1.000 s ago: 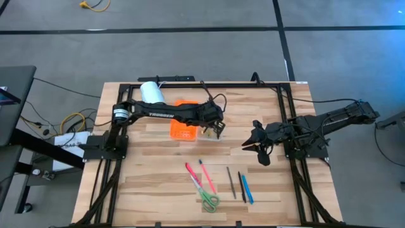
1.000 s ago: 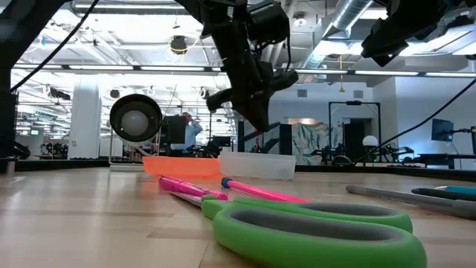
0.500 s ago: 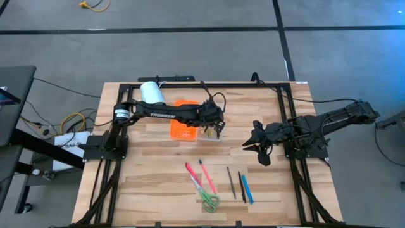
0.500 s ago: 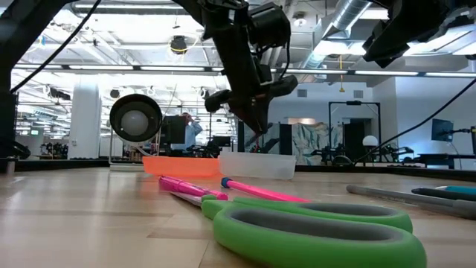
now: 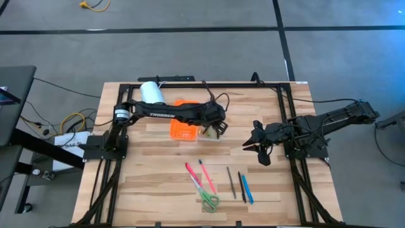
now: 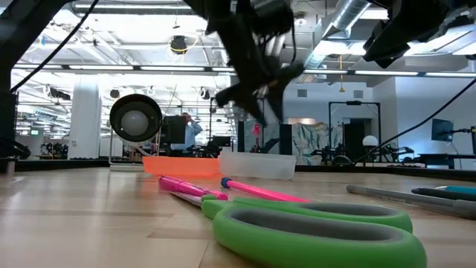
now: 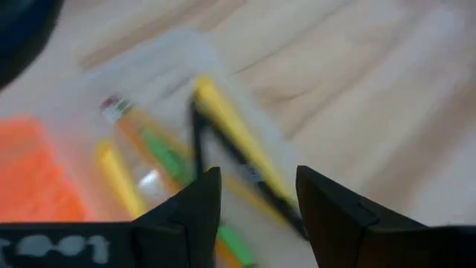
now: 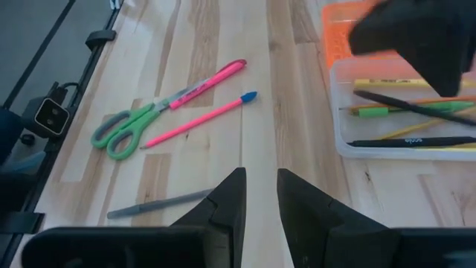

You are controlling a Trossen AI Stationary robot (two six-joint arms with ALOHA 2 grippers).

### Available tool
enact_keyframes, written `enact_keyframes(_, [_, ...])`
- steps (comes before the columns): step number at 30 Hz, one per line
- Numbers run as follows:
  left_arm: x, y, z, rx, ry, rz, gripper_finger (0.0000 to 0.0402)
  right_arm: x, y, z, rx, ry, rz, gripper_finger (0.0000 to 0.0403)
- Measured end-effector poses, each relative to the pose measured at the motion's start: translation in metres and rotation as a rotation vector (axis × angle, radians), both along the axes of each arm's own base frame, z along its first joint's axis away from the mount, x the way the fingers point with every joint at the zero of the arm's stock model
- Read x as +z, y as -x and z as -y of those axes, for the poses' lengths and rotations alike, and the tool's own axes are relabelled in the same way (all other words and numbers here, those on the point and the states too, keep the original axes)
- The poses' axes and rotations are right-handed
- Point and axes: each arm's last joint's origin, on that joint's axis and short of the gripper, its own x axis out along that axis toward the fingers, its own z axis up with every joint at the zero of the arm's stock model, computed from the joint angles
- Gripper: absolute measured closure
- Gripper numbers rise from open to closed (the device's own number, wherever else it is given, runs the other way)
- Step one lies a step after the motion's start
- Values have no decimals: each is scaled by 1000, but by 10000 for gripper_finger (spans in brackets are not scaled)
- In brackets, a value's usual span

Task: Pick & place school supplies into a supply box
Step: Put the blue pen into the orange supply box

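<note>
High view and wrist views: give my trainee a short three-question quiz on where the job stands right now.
1. True or false: the green-handled scissors lie inside the clear plastic tray.
2. Which gripper is above the tray? A. left gripper B. right gripper
3. Fill in: the tray's lid is bright ______.

Key: 1. false, they lie on the wooden table beside a pink pen. 2. A, fingers apart. 3. orange.

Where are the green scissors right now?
In the high view the green scissors lie near the table's front edge, about midway across, touching the end of a pink pen, with a grey pencil to their right.
</note>
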Motion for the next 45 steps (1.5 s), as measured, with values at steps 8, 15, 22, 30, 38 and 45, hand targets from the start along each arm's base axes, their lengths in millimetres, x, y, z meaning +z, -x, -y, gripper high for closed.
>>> enact_keyframes(8, [50,-11,30,-393,-94,-15,238,4,-3,2,-102,-60,42,332])
enact_keyframes(15, [71,-2,68,-682,-169,-146,237,8,-5,-1,-217,-139,97,332])
enact_keyframes(22, [71,6,101,-853,-166,-203,237,8,-3,-11,-271,-268,79,332])
enact_keyframes(30, [81,23,130,-951,-185,-233,237,9,7,-35,-350,-301,119,332])
enact_keyframes(38, [103,42,129,-906,-228,-96,237,8,21,-57,-334,-289,141,332])
enact_keyframes(45, [93,71,123,-788,-208,-78,237,-14,22,-85,-332,-320,23,332])
